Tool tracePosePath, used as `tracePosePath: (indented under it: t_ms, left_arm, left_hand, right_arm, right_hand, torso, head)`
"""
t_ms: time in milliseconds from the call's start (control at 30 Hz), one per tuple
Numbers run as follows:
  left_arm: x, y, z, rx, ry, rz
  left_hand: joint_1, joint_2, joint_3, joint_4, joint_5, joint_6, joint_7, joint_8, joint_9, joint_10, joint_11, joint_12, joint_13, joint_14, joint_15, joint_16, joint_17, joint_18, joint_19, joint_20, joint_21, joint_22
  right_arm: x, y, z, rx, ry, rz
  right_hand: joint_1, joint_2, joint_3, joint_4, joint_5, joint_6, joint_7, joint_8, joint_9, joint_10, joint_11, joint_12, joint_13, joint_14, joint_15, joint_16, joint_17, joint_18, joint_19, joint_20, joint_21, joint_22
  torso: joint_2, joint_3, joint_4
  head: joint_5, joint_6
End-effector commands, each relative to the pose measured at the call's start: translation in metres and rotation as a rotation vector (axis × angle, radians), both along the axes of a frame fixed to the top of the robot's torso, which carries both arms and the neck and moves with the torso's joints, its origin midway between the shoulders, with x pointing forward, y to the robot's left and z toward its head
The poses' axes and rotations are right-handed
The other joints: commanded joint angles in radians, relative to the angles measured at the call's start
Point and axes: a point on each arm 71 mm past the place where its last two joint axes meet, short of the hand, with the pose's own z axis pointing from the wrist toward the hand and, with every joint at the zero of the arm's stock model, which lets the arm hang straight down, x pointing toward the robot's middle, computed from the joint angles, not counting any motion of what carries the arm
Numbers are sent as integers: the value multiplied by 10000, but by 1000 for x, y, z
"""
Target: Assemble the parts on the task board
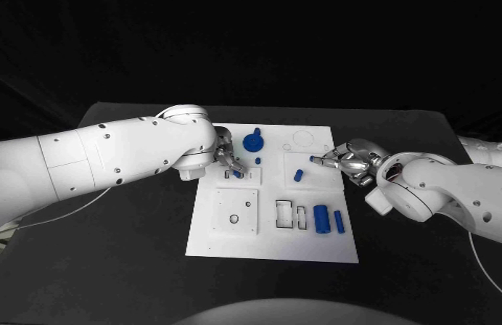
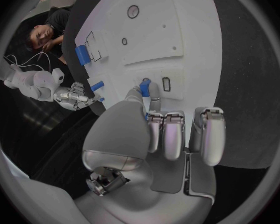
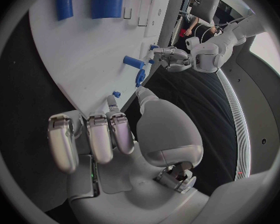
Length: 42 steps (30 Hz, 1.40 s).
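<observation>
Pinching small blue parts, left hand [image 1: 227,159] fingers [image 2: 154,92] and right hand [image 1: 350,162] fingers [image 3: 112,103] both closed

No readable text, label, brand, number or sign stands on the flat white rectangular task board [image 1: 274,238], the small blue plastic parts [image 1: 322,219] or the black table [image 1: 125,267].

Left hand [image 1: 229,159] over the task board [image 1: 236,245] near its left edge, fingers [image 2: 145,88] pinching a small blue part [image 2: 144,86]. Right hand [image 1: 348,162] at the board's right edge, fingers [image 3: 112,104] pinching a blue part [image 3: 115,94].
</observation>
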Motion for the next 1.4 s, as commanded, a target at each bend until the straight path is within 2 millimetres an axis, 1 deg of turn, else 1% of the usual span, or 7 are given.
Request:
tracePosePath:
  t_ms: [33,300,500,600,733,1167,1400]
  left_arm:
    - [-1,0,-1,162,84,154]
    - [-1,-1,-1,146,112,97]
    - [-1,-3,-1,133,164,42]
    - [-1,-3,-2,123,179,18]
    - [-1,-4,-2,119,190,0]
    - [-1,-5,-3,199,258,-37]
    - [-2,-6,-3,225,395,-156]
  left_hand:
    - [84,5,75,15,34,8,-22,42,4,1028,-74,-59,2608,1060,-53,25,2635,-150,1035,-69,25,2634]
    - [84,5,75,15,34,8,-22,42,4,1028,-74,-59,2608,1060,-53,25,2635,-150,1035,-69,25,2634]
    - [96,14,86,21,28,7,-21,40,1,1028,-73,-59,2608,1060,-53,25,2635,-150,1035,-69,25,2634]
    - [106,24,96,24,24,7,-21,38,-1,1028,-73,-59,2608,1060,-53,25,2635,-150,1035,-69,25,2634]
    - [108,26,99,26,22,6,-20,37,-2,1028,-73,-59,2608,1060,-53,25,2635,-150,1035,-69,25,2634]
    - [120,31,108,29,8,0,-18,33,-5,1028,-71,-59,2608,1060,-54,25,2635,-150,1035,-68,25,2634]
    - [122,16,104,34,-16,-8,-13,28,-8,1028,-67,-59,2608,1060,-54,25,2635,-150,1035,-68,25,2634]
  right_arm:
    - [0,1,0,-36,-34,125]
    - [-1,1,0,-38,-37,113]
    - [-1,1,0,-34,-37,125]
    - [-1,1,0,-32,-40,125]
    - [-1,1,0,-30,-43,127]
    - [-1,1,0,-29,-54,112]
    - [-1,2,0,-22,-64,126]
  right_hand:
    - [-2,112,-61,-2,-61,-41,67,66,-9,1065,73,28,2628,1061,67,41,2634,-66,1065,75,45,2634]
    - [-2,112,-61,-2,-61,-41,67,66,-9,1065,73,28,2628,1061,67,41,2634,-66,1065,75,45,2634]
    - [-2,112,-61,-2,-61,-41,67,66,-9,1065,73,28,2628,1061,67,41,2634,-66,1065,75,45,2634]
    - [-2,112,-61,-2,-61,-41,67,66,-9,1065,73,28,2628,1061,67,41,2634,-66,1065,75,45,2634]
    - [-2,112,-61,-2,-61,-41,67,66,-9,1065,73,28,2628,1061,67,41,2634,-66,1065,75,45,2634]
    - [-2,112,-61,-2,-61,-41,67,66,-9,1065,73,28,2628,1061,67,41,2634,-66,1065,75,45,2634]
    - [-2,112,-61,-2,-61,-41,67,66,-9,1065,73,28,2628,1061,67,41,2634,-66,1065,75,45,2634]
  torso:
    - [1,-2,7]
    - [-2,-6,-3]
    - [1,4,-1]
    - [-1,4,7]
    - [-5,2,-6]
    - [-4,3,12]
    - [-7,-1,-1]
  head:
    - [-6,-2]
    - [-10,-17]
    - [9,-25]
    - [-11,-24]
    - [-6,-32]
    - [-30,-29]
    - [-29,-57]
